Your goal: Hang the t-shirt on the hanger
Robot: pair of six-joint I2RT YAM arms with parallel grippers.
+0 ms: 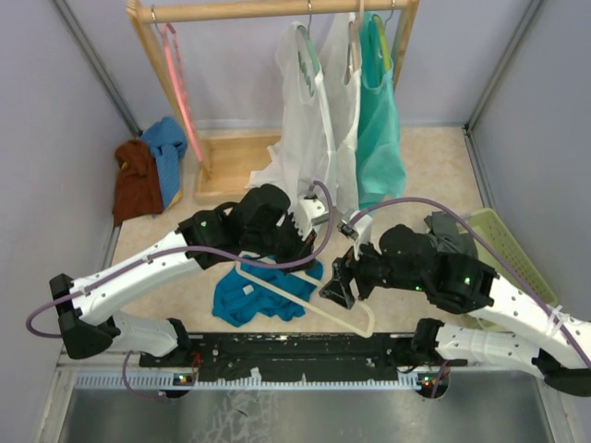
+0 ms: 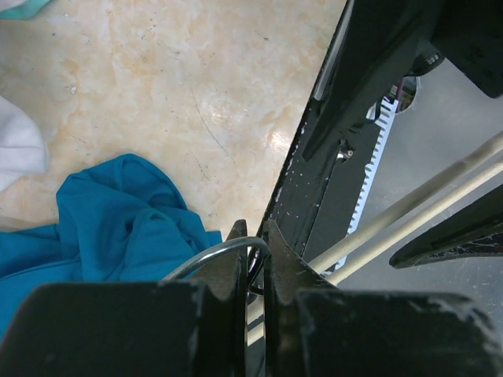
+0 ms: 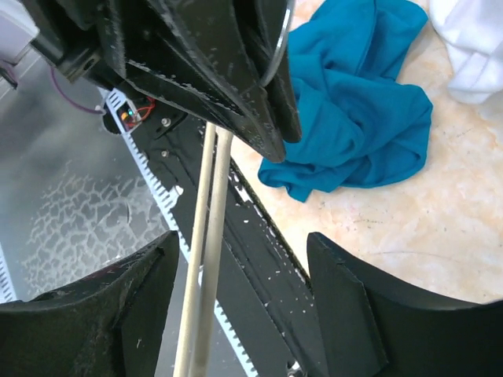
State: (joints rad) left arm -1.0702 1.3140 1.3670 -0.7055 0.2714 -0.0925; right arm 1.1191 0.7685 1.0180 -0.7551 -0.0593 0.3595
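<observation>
The teal-blue t-shirt (image 1: 247, 297) lies crumpled on the table in front of the left arm, also in the left wrist view (image 2: 102, 212) and the right wrist view (image 3: 354, 102). My left gripper (image 1: 300, 242) (image 2: 253, 236) is shut on the silver wire hook (image 2: 212, 255) of the cream hanger (image 1: 309, 303). The hanger slants toward the table's near edge, beside the t-shirt. My right gripper (image 1: 334, 288) (image 3: 242, 243) is open. The hanger's thin cream arms (image 3: 206, 236) pass between its fingers, close to the left one, with a gap to the right one.
A wooden rack (image 1: 277, 9) at the back carries white garments (image 1: 319, 120), a mint-green tank top (image 1: 379, 129) and a pink hanger (image 1: 180, 83). Brown and blue cloths (image 1: 148, 171) lie at the left wall. A green basket (image 1: 508, 245) sits right. The black base rail (image 1: 295, 355) runs along the near edge.
</observation>
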